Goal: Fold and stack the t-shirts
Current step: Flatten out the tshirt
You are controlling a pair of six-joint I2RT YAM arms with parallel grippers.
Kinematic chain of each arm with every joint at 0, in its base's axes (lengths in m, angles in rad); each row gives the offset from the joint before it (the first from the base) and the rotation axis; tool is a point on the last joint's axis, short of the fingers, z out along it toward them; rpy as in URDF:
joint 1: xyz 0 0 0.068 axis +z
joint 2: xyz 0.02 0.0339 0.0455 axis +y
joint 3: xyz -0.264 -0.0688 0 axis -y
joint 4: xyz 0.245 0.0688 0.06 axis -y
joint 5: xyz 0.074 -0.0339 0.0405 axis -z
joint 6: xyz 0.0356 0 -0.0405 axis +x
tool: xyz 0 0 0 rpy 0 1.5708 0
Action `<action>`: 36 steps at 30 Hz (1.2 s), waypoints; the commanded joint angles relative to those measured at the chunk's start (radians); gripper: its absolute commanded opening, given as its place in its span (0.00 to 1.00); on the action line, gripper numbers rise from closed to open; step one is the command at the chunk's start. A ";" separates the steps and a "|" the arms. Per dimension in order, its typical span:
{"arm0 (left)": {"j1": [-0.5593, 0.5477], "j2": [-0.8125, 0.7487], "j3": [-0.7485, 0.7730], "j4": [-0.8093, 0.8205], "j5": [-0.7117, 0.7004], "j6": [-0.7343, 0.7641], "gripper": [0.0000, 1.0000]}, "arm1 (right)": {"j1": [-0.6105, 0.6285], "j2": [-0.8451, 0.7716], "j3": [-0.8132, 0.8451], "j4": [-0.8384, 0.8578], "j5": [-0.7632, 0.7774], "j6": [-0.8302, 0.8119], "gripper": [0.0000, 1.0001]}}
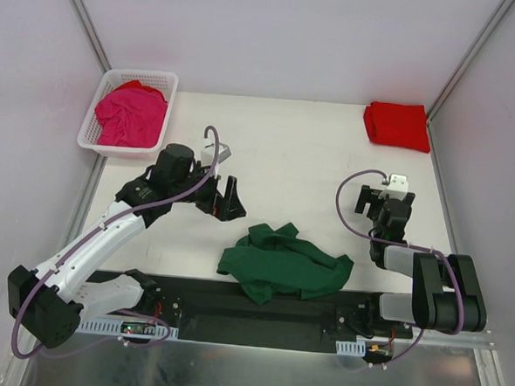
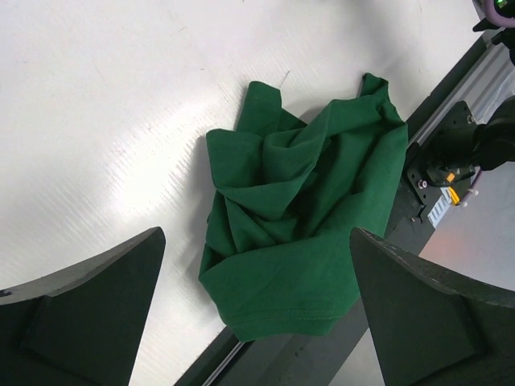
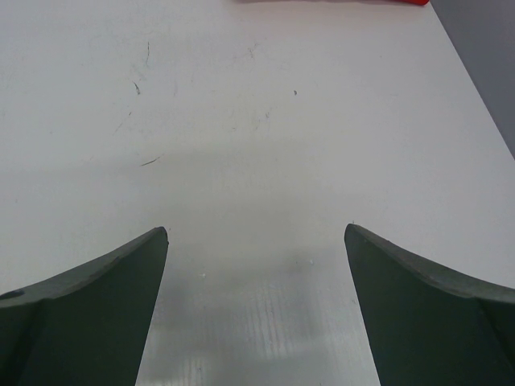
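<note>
basket [image 1: 93,129]: white lattice, far left corner of table [image 1: 286,151]
pink shirt [image 1: 133,115]: crumpled inside basket, not folded, nothing touching it
left end effector [image 1: 229,200]: wide open, holds nothing; hangs above bare table just left of green shirt, wrist view looks down on that shirt
green shirt [image 1: 284,265]: loose wrinkled heap on table between the two arms, near edge; its near hem lies over the black base rail [image 1: 233,310]; not spread, not folded
right end effector [image 3: 256,232]: wide open, empty; over bare table on the right, well apart from green shirt, pointing toward far edge
red shirt [image 1: 397,125]: far right corner of table, looks folded into a neat flat rectangle; likely the bottom of the stack
done: red shirt only, judging by its shape
left: green needs flattening, folding, moving onto red; pink must come out of basket, then the same
progress: roughly a third; green looks like the shirt in hand, no grasp on it yet
</note>
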 commanded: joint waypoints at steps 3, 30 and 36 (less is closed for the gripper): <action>-0.008 -0.038 -0.026 -0.011 -0.019 0.024 0.99 | 0.004 -0.008 -0.007 0.055 -0.007 -0.005 0.96; -0.008 -0.060 -0.114 -0.011 -0.108 0.042 0.99 | 0.363 -0.440 0.421 -0.976 0.278 0.119 0.96; -0.009 -0.055 -0.138 -0.005 -0.098 0.019 0.99 | 0.524 -0.455 0.455 -1.194 0.369 0.235 0.96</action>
